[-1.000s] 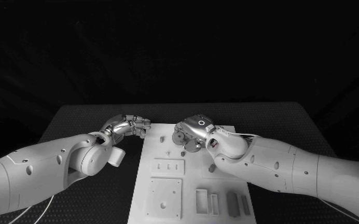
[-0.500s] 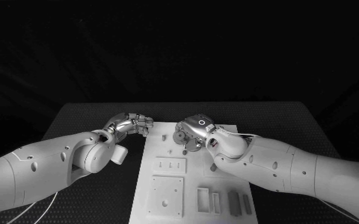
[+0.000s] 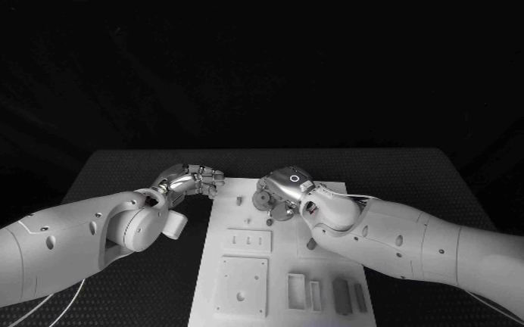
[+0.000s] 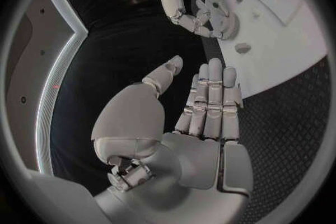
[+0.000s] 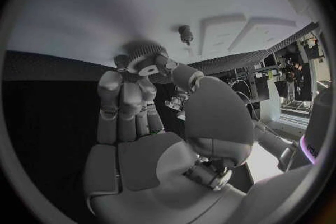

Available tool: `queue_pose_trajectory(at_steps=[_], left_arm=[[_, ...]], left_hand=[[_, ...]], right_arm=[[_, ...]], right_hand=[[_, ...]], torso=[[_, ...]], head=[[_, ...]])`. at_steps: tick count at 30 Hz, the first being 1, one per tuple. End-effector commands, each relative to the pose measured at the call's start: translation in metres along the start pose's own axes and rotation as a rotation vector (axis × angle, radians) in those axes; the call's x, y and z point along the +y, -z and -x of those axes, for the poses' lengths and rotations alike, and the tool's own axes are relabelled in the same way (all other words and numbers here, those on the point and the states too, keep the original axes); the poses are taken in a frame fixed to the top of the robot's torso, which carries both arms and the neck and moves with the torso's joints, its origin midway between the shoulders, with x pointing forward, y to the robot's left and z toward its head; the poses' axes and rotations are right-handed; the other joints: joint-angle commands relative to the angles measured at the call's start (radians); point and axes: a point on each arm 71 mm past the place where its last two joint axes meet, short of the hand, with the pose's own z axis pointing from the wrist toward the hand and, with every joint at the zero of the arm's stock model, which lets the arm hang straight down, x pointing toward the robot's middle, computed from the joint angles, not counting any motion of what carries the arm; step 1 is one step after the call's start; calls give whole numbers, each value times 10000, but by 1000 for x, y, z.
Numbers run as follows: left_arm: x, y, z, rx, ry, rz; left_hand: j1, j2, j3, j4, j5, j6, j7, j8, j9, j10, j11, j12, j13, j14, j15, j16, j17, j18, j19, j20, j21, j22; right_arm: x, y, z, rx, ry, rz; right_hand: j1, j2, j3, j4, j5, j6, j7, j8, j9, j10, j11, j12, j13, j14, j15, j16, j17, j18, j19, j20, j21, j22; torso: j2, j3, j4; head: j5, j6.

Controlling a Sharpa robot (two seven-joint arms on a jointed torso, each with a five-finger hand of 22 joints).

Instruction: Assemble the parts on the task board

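Black textured table (image 3: pixel 120 172); white task board (image 3: pixel 282 263) flat at its centre.

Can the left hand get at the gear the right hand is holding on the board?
Probably yes. The left hand sits empty at the board's far left edge, and only a small peg stands between it and the gear, though the right hand's fingers crowd around it.

Both white arms reach in from the lower corners of the head view and end a little apart just below the frame's middle. The left hand (image 3: pixel 188 182) sits left of centre, its fingers (image 4: pixel 210 102) straight, side by side, holding nothing, thumb apart. The right hand (image 3: pixel 281 191) sits just right of centre, its fingers (image 5: pixel 129 92) curled around a small gear (image 5: pixel 145 55).
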Motion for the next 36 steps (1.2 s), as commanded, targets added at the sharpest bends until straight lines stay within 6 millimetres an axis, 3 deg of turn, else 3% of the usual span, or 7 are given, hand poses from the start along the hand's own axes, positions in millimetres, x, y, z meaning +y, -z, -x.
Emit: queue_pose_trajectory(at_steps=[1, 14, 26, 29, 32, 34, 36], left_arm=[[-2, -1, -2, 108, 46, -101], [-1, 0, -1, 74, 40, -92], [-1, 1, 1, 29, 32, -83], [-1, 1, 1, 27, 32, -82], [-1, 1, 1, 29, 33, -81], [-1, 1, 1, 26, 32, -80], [-1, 1, 1, 9, 28, -76]], left_hand=[[-45, -26, 11, 25, -66, -23, 23, -55, 10, -63, 10, -59, -15, -83, -6, 58, -13, 200, -74, -24, 48, 88], [-47, -32, 11, 24, -68, -33, 26, -66, 14, -82, 18, -74, -19, -85, -5, 60, -15, 201, -76, -23, 50, 87], [-63, -31, 7, 35, -71, -39, 35, -74, 18, -90, 24, -82, -21, -86, -2, 60, -17, 199, -78, -20, 53, 85], [-67, -31, 6, 37, -72, -40, 37, -76, 19, -91, 25, -83, -21, -87, -2, 61, -18, 199, -78, -19, 53, 84], [-71, -30, 5, 40, -73, -41, 41, -78, 20, -93, 26, -85, -21, -87, -1, 61, -18, 199, -78, -19, 54, 84], [-73, -30, 5, 41, -73, -42, 42, -79, 21, -93, 26, -86, -21, -87, -1, 61, -19, 199, -78, -19, 54, 84], [-78, -30, 4, 43, -73, -43, 45, -81, 22, -95, 27, -88, -22, -87, -1, 61, -19, 199, -79, -18, 54, 84]], right_arm=[[2, 0, -2, 91, -18, 83], [-3, 2, -2, 79, -246, -186], [-13, 6, -7, 616, -570, -458], [-16, 7, -8, 759, -617, -535], [-19, 8, -9, 903, -666, -618], [-21, 9, -10, 975, -665, -658], [-22, 11, -9, 929, -654, -692]], right_hand=[[25, -133, -76, 36, -42, 796, 124, -16, 1002, -79, -11, -19, -19, 22, -31, -55, 16, 300, 66, 10, -1, 61], [44, -526, -783, -168, -46, -651, 557, -747, 709, -324, 388, -6, -66, -2, 314, -150, 74, 300, 1, -53, -42, 42], [-106, -483, -901, -51, 146, -606, 587, -713, 700, -390, 426, 29, -93, -4, 359, -188, 109, 300, -24, -27, -81, 24], [-271, -434, -899, 67, 975, -543, 570, -681, 686, -419, 410, 65, -116, -8, 345, -208, 145, 300, -37, -15, -87, 29], [-300, -347, -746, 106, 2381, -493, 559, -653, 672, -443, 401, 100, -144, -8, 335, -225, 186, 300, -50, -20, -88, 39], [-331, -226, -648, 74, 3551, -478, 541, -640, 667, -457, 395, 122, -159, -10, 348, -230, 212, 296, -61, -21, -80, 51], [-330, 206, -391, -197, 5407, -470, 550, -624, 665, -490, 394, 147, -173, -29, 334, -234, 249, 299, -104, -16, -61, 83]], torso=[[-3, 3, -4], [-7, 9, -7], [-5, 11, -9], [-2, 12, -13], [1, 13, -11], [-1, 13, -3], [-4, 15, 0]], head=[[-8, -1], [-3, -4], [3, -5], [6, -10], [-8, -7], [-6, -15], [-14, -12]])
